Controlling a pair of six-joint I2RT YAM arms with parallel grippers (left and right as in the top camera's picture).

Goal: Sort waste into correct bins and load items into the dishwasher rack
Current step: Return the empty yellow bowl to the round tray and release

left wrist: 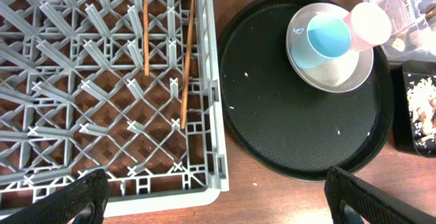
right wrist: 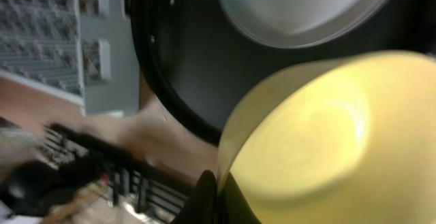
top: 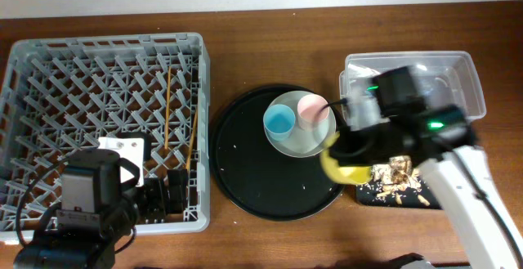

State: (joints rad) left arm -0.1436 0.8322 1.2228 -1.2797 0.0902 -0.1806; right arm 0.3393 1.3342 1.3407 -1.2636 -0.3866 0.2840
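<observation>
My right gripper (top: 341, 150) is shut on the rim of the yellow bowl (top: 343, 169), tilted at the round tray's right edge beside the shallow black bin (top: 425, 200); the bowl fills the right wrist view (right wrist: 320, 135). Beige scraps (top: 396, 181) lie in that bin. The blue cup (top: 279, 121) and pink cup (top: 311, 109) sit on the pale plate (top: 304, 143). Two chopsticks (top: 168, 109) lie in the grey rack (top: 49, 73), also in the left wrist view (left wrist: 187, 60). My left gripper (left wrist: 218, 200) is open and empty above the rack's front right corner. The clear tub (top: 458, 69) is behind the right arm.
The large round black tray (top: 253, 179) sits between the rack and the bins, with a few crumbs on it. A white plate that is part of the left arm is above the rack. The table's far edge runs along the top.
</observation>
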